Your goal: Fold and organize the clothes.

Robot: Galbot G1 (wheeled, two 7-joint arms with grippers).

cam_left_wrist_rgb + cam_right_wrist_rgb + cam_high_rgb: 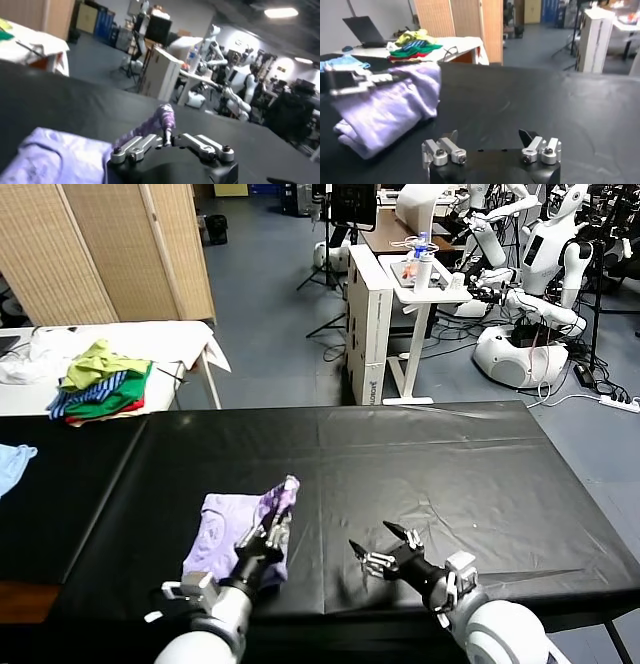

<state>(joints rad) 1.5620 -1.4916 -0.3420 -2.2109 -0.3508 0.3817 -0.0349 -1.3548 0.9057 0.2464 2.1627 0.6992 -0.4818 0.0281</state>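
Observation:
The pale lavender T-shirt (pixel 222 532) lies folded on the black table (pixel 400 464) near its front edge, left of centre. My left gripper (pixel 281 517) is shut on an edge of the shirt and lifts it into a raised peak (pixel 284 492). The pinched fabric shows in the left wrist view (pixel 162 117). My right gripper (pixel 383 548) is open and empty, low over the table to the right of the shirt. The right wrist view shows its spread fingers (pixel 449 138) and the shirt (pixel 390 110) off to one side.
A pile of green, striped and red clothes (pixel 103 381) sits on a white table at the back left. A light blue garment (pixel 14 461) lies at the left edge. Other robots and desks (pixel 520 294) stand beyond the table.

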